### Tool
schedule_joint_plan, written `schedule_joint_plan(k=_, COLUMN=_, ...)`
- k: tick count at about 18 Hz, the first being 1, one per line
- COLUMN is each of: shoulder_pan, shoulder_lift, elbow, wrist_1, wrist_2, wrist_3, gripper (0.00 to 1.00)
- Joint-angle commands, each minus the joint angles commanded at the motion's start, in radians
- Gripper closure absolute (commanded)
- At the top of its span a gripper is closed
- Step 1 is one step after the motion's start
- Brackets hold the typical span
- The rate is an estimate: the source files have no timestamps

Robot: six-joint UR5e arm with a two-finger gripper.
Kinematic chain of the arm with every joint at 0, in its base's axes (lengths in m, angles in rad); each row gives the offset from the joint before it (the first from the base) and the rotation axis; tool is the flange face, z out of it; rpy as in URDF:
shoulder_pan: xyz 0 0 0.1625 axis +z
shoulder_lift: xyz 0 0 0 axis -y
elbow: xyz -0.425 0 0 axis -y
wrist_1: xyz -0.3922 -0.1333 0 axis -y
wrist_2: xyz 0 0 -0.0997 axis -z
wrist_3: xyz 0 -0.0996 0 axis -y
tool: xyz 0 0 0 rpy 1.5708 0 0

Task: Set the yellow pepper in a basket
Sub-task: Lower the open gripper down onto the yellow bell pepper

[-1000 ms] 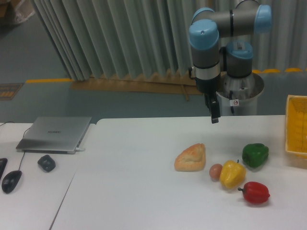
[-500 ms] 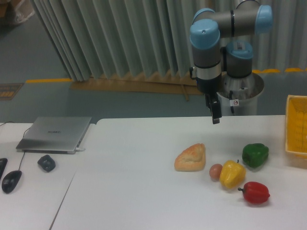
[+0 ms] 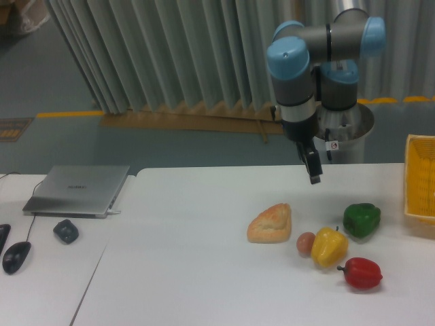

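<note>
Table (image 3: 204, 272): white, wide, bearing all listed items but the laptop.

Arm (image 3: 299, 61): grey with blue caps, at the far edge; over the last second it had swung slightly right and lower, toward the peppers.

Gripper (image 3: 313, 171): dark, hanging above the table, well apart from any item; whether its fingers were spread or pressed together could not be told.

Basket (image 3: 421, 180): yellow lattice, far right, cut by the frame edge.

Laptop (image 3: 78, 190): closed, far left.

Bread roll (image 3: 270, 223): left of the peppers.

Green pepper (image 3: 361, 219); red pepper (image 3: 361, 273).

Yellow pepper (image 3: 329, 246): untouched on the table, between those two, touching a small egg (image 3: 306, 243). Judged: approach just begun.
</note>
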Motion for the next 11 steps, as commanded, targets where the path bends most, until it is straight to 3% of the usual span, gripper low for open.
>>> schedule_joint_plan(k=2, shoulder_pan=0.012, shoulder_lift=-0.021, elbow=0.023, wrist_1=0.005, wrist_2=-0.002, wrist_3=-0.027, gripper=0.00)
schedule_joint_plan(k=9, shoulder_pan=0.008, shoulder_lift=-0.061, elbow=0.031, wrist_1=0.008, wrist_2=-0.002, wrist_3=-0.337, gripper=0.00)
schedule_joint_plan(k=11, shoulder_pan=0.003, shoulder_lift=-0.074, elbow=0.018, wrist_1=0.055, wrist_2=-0.003, wrist_3=-0.392, gripper=0.00)
